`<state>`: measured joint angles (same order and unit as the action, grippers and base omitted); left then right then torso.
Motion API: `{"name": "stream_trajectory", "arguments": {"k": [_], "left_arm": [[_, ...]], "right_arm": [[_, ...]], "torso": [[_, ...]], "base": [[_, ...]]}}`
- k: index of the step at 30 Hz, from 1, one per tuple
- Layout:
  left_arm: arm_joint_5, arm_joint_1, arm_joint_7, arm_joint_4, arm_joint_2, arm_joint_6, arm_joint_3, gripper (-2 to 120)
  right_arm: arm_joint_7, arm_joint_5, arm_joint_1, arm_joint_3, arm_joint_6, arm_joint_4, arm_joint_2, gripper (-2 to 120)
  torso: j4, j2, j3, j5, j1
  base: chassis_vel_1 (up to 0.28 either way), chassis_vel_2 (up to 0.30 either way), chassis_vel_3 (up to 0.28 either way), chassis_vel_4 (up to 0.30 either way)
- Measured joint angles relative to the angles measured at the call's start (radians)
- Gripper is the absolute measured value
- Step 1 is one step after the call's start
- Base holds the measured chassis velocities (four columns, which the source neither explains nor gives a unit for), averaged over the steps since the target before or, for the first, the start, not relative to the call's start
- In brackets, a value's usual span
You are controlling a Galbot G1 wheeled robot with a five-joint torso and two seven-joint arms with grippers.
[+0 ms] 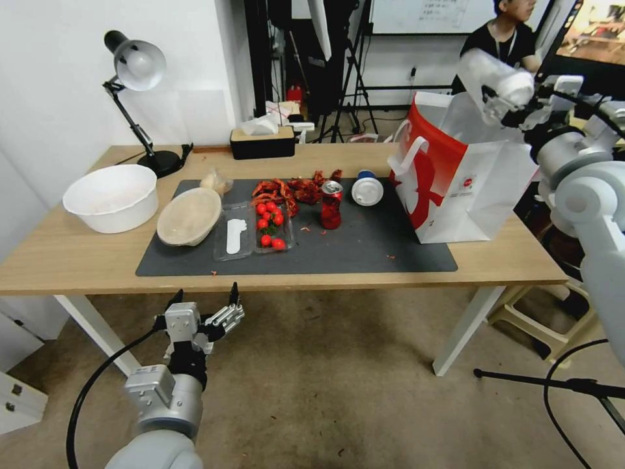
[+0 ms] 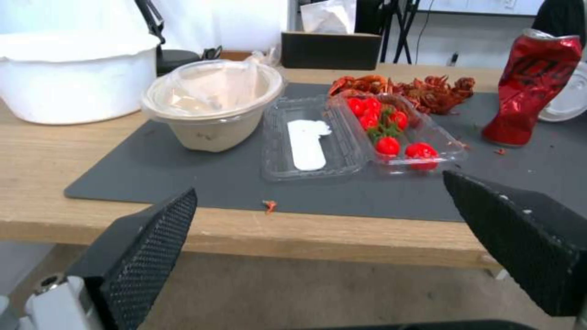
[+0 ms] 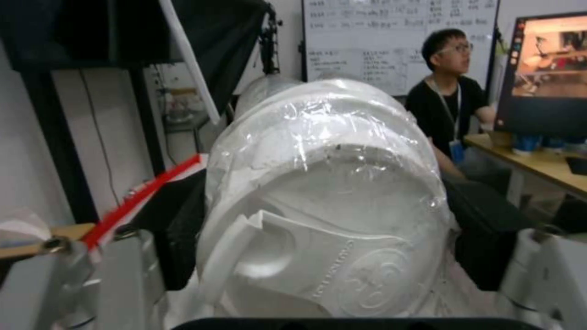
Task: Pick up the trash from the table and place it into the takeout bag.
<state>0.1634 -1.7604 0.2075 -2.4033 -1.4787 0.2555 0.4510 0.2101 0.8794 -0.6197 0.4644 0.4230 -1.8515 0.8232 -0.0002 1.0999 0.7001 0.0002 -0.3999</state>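
The right end effector (image 1: 506, 98) grips 1 lidded white cup (image 1: 495, 77) above the takeout bag (image 1: 465, 176); the left end effector (image 1: 203, 306) hangs wide open, empty, in front of the table edge.

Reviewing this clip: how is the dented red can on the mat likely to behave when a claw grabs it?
The red can is already crumpled, so it probably gives further under squeeze. It stands leaning on its bent body, so a nudge may tip it. It is probably light.
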Motion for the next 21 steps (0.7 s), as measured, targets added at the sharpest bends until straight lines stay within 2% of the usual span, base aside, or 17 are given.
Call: {"name": "stream_trajectory", "arguments": {"k": [1,2,6,10,21], "left_arm": [[-0.005,0.0,-0.001,0.005,-0.002,-0.004,-0.001,100],[-0.005,0.0,-0.001,0.005,-0.002,-0.004,-0.001,100],[-0.011,0.002,-0.005,0.018,-0.009,-0.028,-0.007,100],[-0.017,0.0,-0.009,0.029,-0.015,-0.049,-0.007,100],[-0.01,-0.004,-0.015,0.022,-0.005,-0.05,-0.008,100]], "right_arm": [[0.035,0.011,0.013,-0.009,0.018,0.032,-0.001,82],[0.035,0.011,0.013,-0.009,0.018,0.032,-0.001,82],[0.057,0.001,0.016,-0.015,0.045,0.095,-0.002,98],[0.043,-0.03,0.013,-0.017,0.039,0.109,-0.004,100],[0.024,-0.019,-0.008,-0.024,0.01,0.08,0.013,100]], "torso": [[0.0001,0.0,0.0,0.0,0.0],[0.0001,0.0,0.0,0.0,0.0],[0.0001,0.0,0.0,0.0,0.0],[0.0001,0.0,0.0,-0.0002,0.0],[0.0002,0.0,0.0,-0.0001,0.0]], "base": [[0.0,0.0,0.0,0.0],[0.0,0.0,0.0,0.0],[0.0,0.0,0.0,0.0],[0.0,0.0,0.0,0.0],[0.0,0.0,0.0,0.0]]}}
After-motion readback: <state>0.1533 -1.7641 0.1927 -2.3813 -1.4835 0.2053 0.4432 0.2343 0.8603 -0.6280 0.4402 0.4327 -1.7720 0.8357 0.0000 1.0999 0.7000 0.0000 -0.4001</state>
